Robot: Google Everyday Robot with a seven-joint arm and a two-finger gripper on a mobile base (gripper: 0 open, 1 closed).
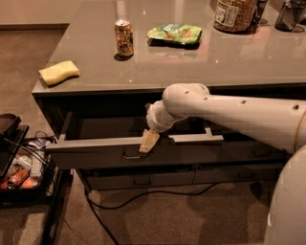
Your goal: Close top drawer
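The top drawer (95, 152) stands pulled out from under the counter, its flat grey-brown front toward me and its dark inside showing. Its small metal bar handle (132, 155) sits at the middle of the front. My gripper (148, 141) hangs at the end of the white arm, its tan fingertip resting on the drawer front's top edge, just right of the handle. The same drawer's grey rim runs on to the right of the gripper.
On the counter (191, 62) are a yellow sponge (58, 72), a drink can (124, 38), a green snack bag (174, 33) and a jar (234, 14). A low cart (19, 172) with clutter stands at the left. A black cable (143, 196) lies on the carpet below the lower drawers.
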